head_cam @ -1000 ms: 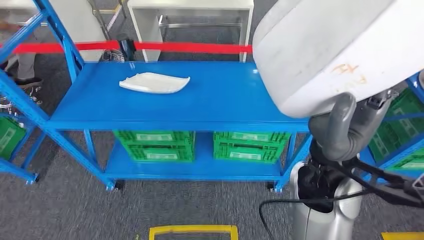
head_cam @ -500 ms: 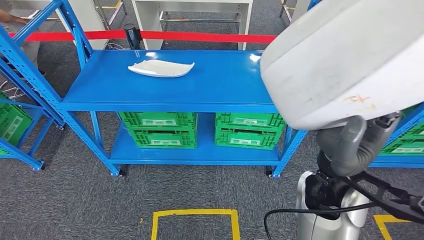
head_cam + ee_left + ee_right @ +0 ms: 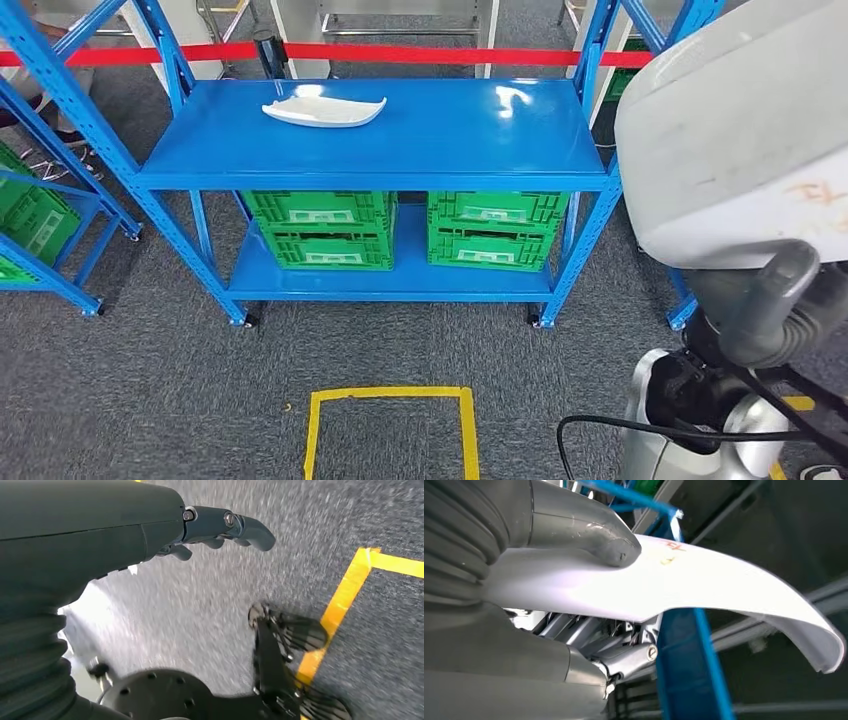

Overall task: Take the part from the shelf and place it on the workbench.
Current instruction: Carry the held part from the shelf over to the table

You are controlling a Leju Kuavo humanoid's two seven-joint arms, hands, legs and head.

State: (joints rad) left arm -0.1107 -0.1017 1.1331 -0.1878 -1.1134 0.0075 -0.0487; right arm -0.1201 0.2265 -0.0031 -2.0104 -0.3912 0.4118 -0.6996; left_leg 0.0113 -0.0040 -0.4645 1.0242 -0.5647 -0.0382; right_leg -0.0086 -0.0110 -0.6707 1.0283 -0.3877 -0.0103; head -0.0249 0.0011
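Part (image 3: 704, 587), white and curved with orange marks on it, sits in the right robot hand (image 3: 589, 595): in the right wrist view the thick grey thumb (image 3: 584, 527) presses on its upper face while the other fingers (image 3: 624, 655) close beneath it, so the part is clamped between them and its far end sweeps out well past the hand. In the head view the same part (image 3: 740, 140) looms large over the right arm, above the grey hose and cable of that arm. Beyond and to the left of the right hand stands a blue shelf (image 3: 420, 150); a second white part (image 3: 323, 110) lies flat on its top level, well apart from the held one. On the shelf's lower level two stacks of two green crates (image 3: 322, 228) (image 3: 495, 228) stand side by side. Red tape (image 3: 440, 55) runs behind the shelf. On the grey carpet in front of the shelf is a yellow square outline (image 3: 388, 430). The left robot hand (image 3: 220, 527) hangs over the carpet in the left wrist view, its dark fingers loosely spread and holding nothing, with a yellow line (image 3: 345, 595) on the floor near it.
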